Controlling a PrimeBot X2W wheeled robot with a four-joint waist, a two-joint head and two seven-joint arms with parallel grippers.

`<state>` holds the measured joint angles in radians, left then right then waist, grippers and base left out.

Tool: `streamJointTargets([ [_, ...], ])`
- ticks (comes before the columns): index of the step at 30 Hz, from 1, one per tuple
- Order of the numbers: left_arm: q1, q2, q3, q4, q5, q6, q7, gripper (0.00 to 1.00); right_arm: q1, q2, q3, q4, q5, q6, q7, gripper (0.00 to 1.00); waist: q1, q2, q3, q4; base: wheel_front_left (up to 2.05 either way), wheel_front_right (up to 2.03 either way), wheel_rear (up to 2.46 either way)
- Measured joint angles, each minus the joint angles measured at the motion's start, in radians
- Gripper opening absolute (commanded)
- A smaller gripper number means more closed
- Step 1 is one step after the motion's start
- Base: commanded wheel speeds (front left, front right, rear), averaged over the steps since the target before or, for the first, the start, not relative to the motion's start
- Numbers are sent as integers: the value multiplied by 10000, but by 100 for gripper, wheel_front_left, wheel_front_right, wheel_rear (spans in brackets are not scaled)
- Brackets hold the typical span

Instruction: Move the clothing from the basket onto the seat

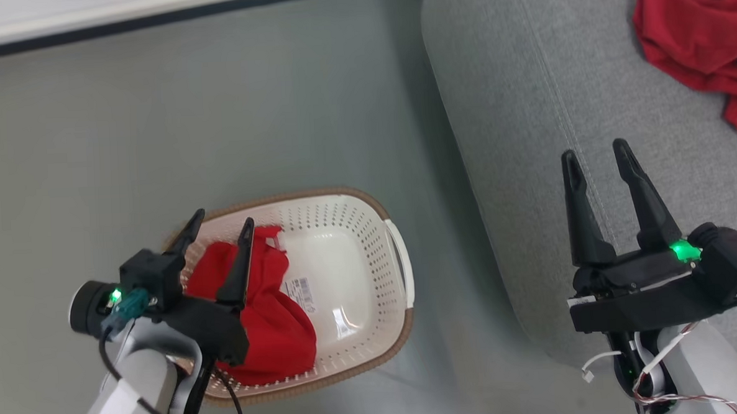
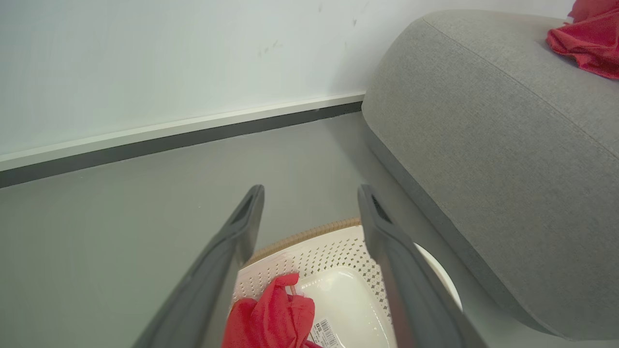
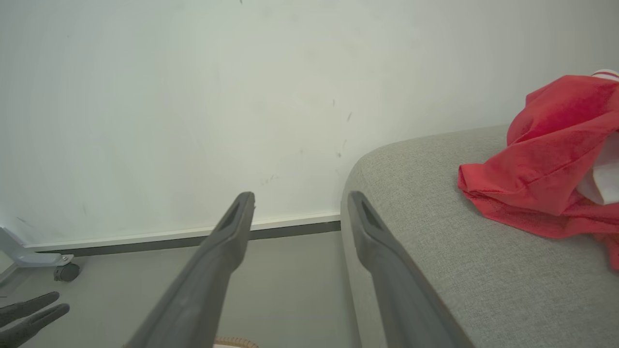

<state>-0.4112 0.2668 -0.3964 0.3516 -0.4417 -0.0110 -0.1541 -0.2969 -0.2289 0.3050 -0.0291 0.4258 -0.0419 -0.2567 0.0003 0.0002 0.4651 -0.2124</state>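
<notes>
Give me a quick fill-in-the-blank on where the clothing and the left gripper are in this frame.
1. One red garment lies inside the ____.
2. The other red garment lies on the grey ____.
3. The left gripper hangs above the first garment with its fingers ____.
Missing words: basket; sofa; open.

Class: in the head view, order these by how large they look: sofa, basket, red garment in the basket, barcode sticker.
1. sofa
2. basket
3. red garment in the basket
4. barcode sticker
No two look alike in size.
</notes>
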Motion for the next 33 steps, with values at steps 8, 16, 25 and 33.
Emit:
streamJointTargets([
  [8, -838, -123, -144, 1480, 21, -167, 909, 100, -663, 407, 86, -474, -265, 176, -2, 100, -1, 0, 1100, -464, 0, 0, 0],
  [16, -1606, 23, -29, 2775, 17, -153, 1722, 100, -1229, 629, 0, -882, -495, 305, -2, 100, -1, 0, 2218, -911, 0, 0, 0],
  [25, -2408, 512, -67, 4048, 291, 219, 2541, 100, -1718, 1229, 119, -890, -568, 518, -2, 100, -3, -1, 3588, -1421, 0, 0, 0],
  [33, -2578, 79, -679, 5024, 355, -169, 3177, 100, -1872, 1400, 48, -554, -625, 692, -2, 100, -4, -2, 4126, -1941, 0, 0, 0],
])
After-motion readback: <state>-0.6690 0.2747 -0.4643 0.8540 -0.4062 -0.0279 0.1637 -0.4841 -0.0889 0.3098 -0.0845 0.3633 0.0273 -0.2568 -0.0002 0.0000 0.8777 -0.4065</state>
